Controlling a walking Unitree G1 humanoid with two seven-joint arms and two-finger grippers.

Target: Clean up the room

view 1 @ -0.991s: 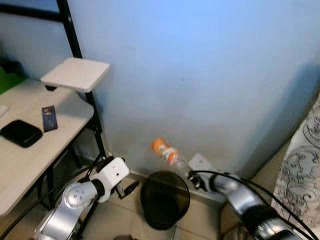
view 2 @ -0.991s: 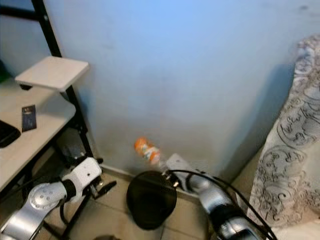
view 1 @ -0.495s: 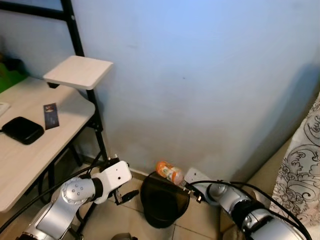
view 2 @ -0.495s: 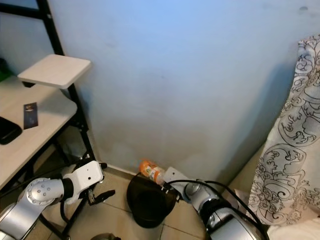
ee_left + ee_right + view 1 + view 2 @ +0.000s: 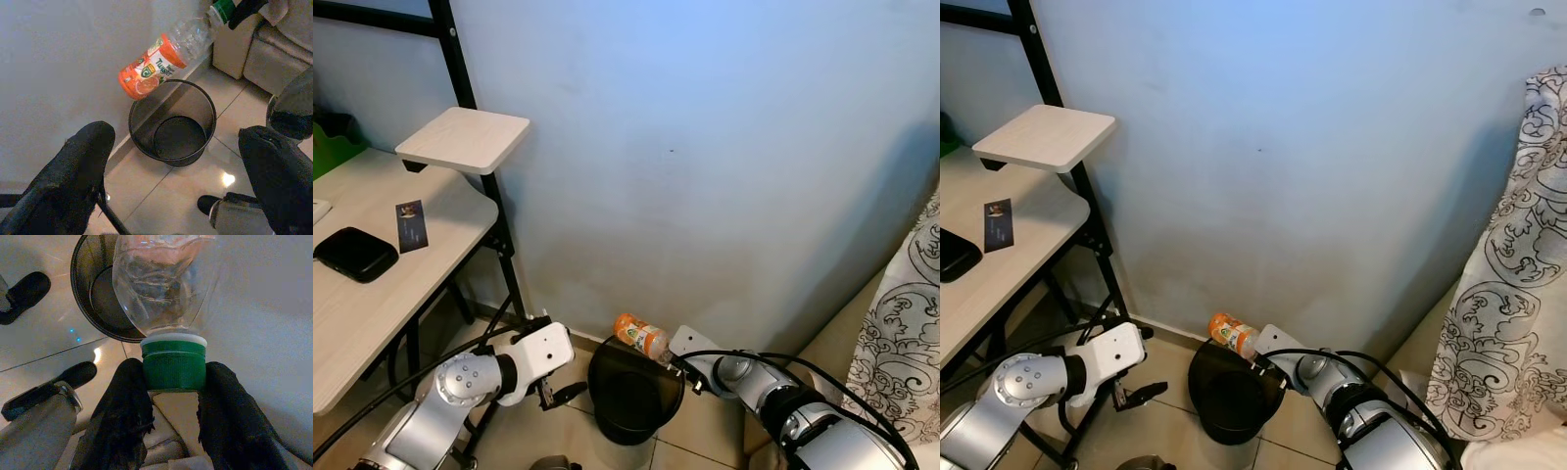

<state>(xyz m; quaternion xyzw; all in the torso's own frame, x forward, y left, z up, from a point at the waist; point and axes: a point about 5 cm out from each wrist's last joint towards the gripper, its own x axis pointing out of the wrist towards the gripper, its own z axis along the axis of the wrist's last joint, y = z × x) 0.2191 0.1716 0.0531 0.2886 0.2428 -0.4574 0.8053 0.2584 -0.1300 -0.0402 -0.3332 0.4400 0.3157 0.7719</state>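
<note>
A clear plastic bottle (image 5: 641,336) with an orange label and a green cap (image 5: 173,364) hangs tilted over the far rim of a black mesh waste bin (image 5: 607,364). The bin stands on the tiled floor against the blue wall. My right gripper (image 5: 173,374) is shut on the bottle's cap, with the label end pointing away from it (image 5: 155,63). Left of the bin, my left gripper (image 5: 176,142) is low and open, holding nothing. Seen from the left wrist, the bin (image 5: 139,144) looks empty inside.
A light wooden desk (image 5: 382,294) with a black metal frame (image 5: 504,245) stands at the left, carrying a black device (image 5: 352,255) and a small card (image 5: 410,225). A patterned fabric (image 5: 901,333) hangs at the right. A beige sofa (image 5: 288,54) sits near the bin.
The right gripper has brought the bottle down from a little above the bin to just over its rim. The left arm has barely moved. The camera has shifted slightly.
</note>
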